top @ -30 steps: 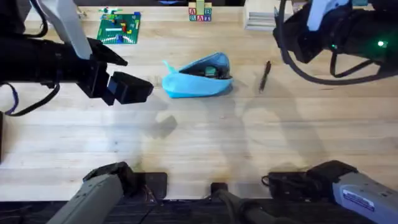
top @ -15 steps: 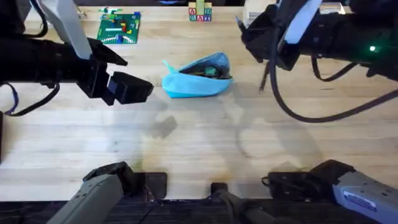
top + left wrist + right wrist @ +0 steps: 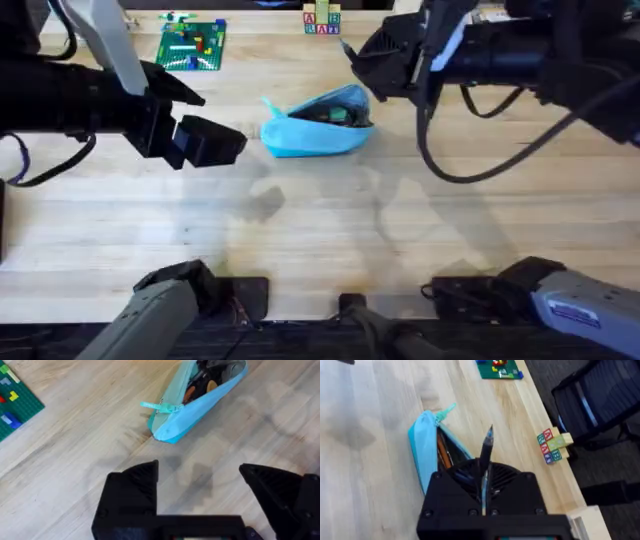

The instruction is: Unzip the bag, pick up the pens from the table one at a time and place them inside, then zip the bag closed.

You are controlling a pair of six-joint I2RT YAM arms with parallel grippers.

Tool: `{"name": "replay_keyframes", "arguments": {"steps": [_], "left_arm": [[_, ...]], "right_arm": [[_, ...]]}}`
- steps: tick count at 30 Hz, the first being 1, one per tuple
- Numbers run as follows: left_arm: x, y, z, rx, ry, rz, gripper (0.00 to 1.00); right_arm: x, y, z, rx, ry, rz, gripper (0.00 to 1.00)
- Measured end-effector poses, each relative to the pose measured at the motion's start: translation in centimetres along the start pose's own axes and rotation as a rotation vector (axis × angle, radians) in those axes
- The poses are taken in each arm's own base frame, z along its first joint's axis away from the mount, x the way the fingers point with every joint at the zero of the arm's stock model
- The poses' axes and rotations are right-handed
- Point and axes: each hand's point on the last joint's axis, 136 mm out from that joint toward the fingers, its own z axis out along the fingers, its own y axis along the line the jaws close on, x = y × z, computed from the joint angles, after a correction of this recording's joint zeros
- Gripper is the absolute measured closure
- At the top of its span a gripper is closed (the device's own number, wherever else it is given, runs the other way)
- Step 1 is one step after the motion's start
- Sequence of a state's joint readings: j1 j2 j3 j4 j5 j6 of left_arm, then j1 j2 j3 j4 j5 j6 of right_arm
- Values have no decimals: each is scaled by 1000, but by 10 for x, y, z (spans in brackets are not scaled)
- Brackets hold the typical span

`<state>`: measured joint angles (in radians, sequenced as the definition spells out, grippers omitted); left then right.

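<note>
Right hand [image 3: 485, 491] is closed on one of the pens [image 3: 486, 455], which stands out of the fingers with its tip pointing away from the wrist. In the overhead view this hand [image 3: 362, 62] hangs just above the right end of the bag [image 3: 318, 122], near the far edge of the desk [image 3: 320, 240]. The bag lies unzipped, its mouth open upward, with other pens already visible inside. Left hand [image 3: 200, 492] is open and holds nothing; it waits at the left of the bag, a little apart from the zipper pull [image 3: 162, 407]. To do this step well, the pen should probably be turned along the bag's length, its tip lowered into the mouth, and released only when it is well inside.
</note>
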<state>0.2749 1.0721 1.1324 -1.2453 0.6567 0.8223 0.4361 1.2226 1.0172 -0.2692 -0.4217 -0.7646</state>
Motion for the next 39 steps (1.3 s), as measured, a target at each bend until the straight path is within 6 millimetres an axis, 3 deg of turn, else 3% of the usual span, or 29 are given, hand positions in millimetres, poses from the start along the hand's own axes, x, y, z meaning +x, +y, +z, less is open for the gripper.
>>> {"name": "replay_keyframes", "arguments": {"steps": [3,4,7,24,39], "left_arm": [[0,0,0,0,0,0,5],[0,0,0,0,0,0,5],[0,0,0,0,0,0,5],[0,0,0,0,0,0,4],[0,0,0,0,0,0,5]], "right_arm": [[0,-2,12,-13,-19,-5,969],[6,1,29,-47,-26,0,969],[17,6,41,-83,-9,2,969],[71,29,90,-208,90,62,969],[75,35,98,-238,90,69,968]]}}
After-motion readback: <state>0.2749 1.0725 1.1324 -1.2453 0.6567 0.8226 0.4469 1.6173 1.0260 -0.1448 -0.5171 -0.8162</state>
